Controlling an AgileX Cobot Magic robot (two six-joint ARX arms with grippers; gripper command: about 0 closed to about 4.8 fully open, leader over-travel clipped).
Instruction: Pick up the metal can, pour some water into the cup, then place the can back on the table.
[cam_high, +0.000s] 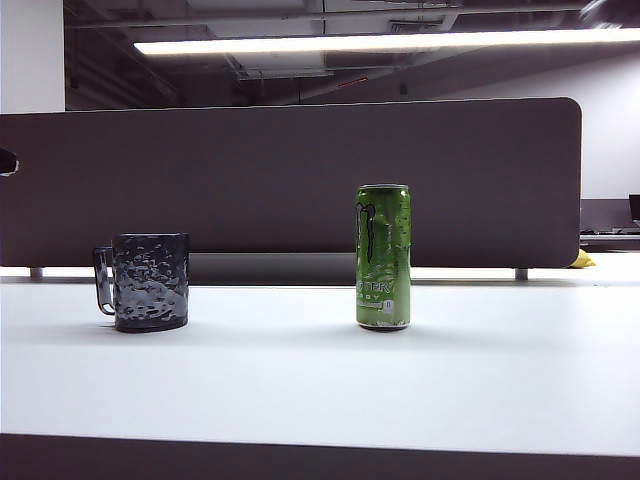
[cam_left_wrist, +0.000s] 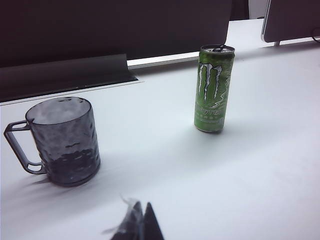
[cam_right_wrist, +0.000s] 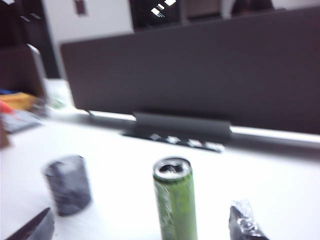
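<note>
Can (cam_right_wrist: 174, 202) stood upright on bench (cam_high: 320, 380), ahead of right gripper (cam_right_wrist: 145, 227) fingers (cam_right_wrist: 245, 222), which were wide apart, touching nothing. Cup (cam_high: 150, 281) well aside. Left gripper (cam_left_wrist: 137, 225) fingers seemingly together, blurred.

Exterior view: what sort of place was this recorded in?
Probably an open-plan office or lab. A dark desk divider panel backs the white table, and a long fluorescent ceiling light hangs under exposed ducts. Neither pincer shows there.

White table (cam_high: 480, 380): cup (cam_high: 150, 282), metal can (cam_high: 383, 257).
</note>
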